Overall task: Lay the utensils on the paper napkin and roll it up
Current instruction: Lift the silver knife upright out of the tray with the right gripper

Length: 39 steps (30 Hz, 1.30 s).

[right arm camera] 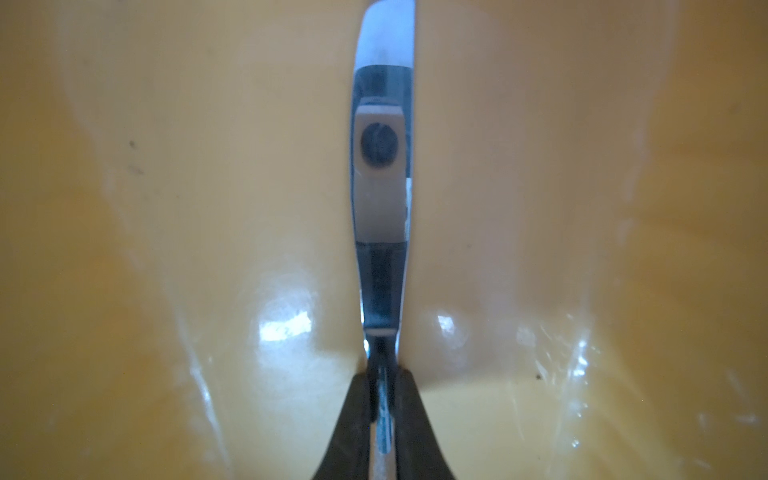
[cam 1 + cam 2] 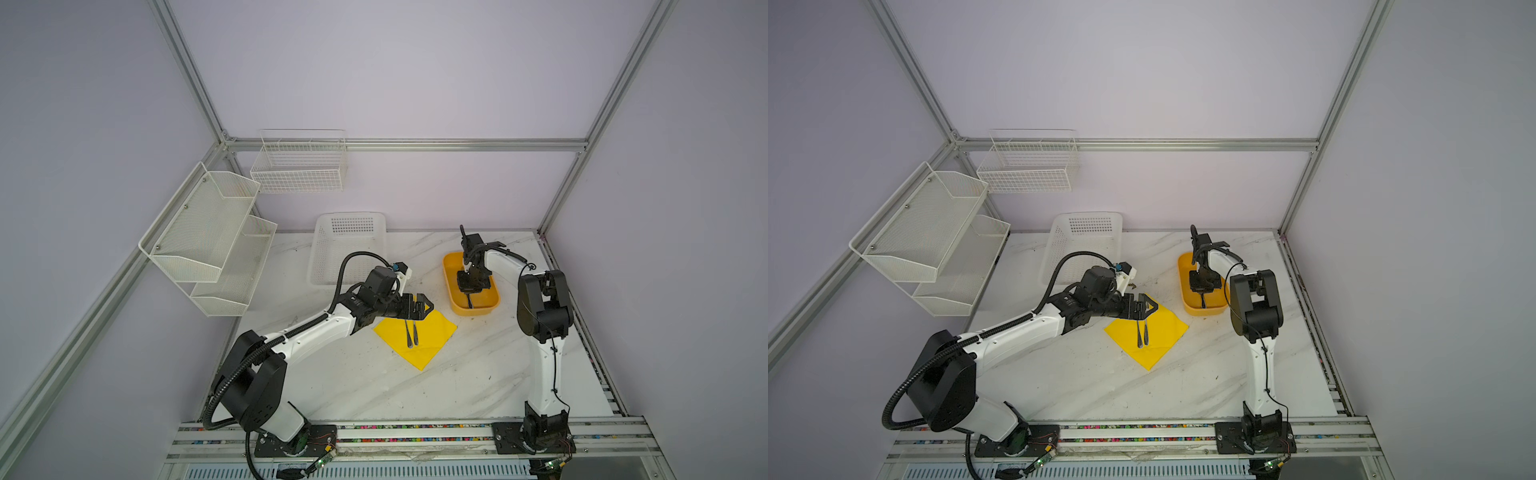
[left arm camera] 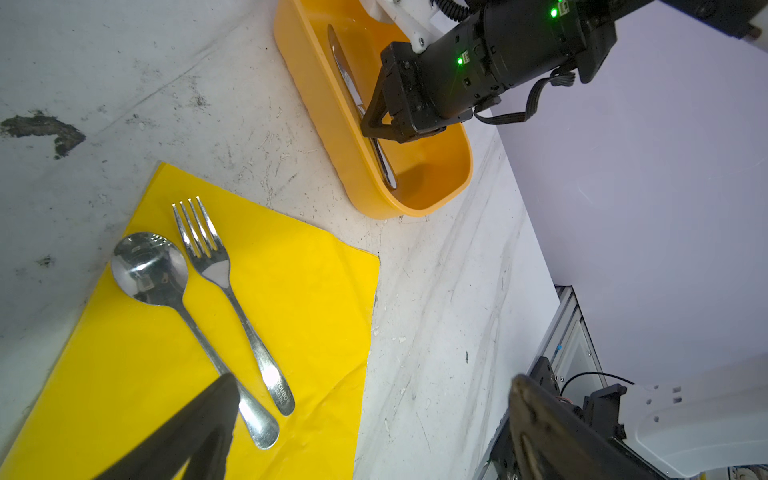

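Right claw (image 1: 382,376) pinching knife (image 1: 380,232), left claw (image 2: 422,307) wide

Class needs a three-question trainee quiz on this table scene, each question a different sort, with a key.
1. True or false: the knife lies on the napkin.
2. How many utensils lie on the napkin?
3. The right gripper is: A open over the napkin; B shut on the knife in the tub; C holding the fork.
Key: 1 false; 2 two, the spoon and fork; 3 B.
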Each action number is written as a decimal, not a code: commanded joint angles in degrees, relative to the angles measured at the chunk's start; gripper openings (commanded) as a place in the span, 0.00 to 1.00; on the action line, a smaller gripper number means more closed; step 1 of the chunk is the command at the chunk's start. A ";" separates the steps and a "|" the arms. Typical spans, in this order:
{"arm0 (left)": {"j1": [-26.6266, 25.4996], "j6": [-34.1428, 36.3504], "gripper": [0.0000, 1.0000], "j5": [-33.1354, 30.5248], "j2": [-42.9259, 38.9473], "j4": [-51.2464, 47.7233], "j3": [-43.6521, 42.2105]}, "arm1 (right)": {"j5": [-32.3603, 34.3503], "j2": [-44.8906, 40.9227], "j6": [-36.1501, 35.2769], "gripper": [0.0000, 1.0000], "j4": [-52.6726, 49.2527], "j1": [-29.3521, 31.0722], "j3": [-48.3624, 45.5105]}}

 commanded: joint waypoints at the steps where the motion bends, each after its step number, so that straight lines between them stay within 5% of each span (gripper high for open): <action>1: 0.23 1.31 1.00 0.23 -2.15 0.91 4.08 | 0.09 5.16 0.83 0.09 -5.78 0.11 -1.28; 39: 0.23 0.82 1.00 0.64 -2.47 1.82 3.12 | -0.95 1.69 1.99 0.10 -14.60 0.11 14.36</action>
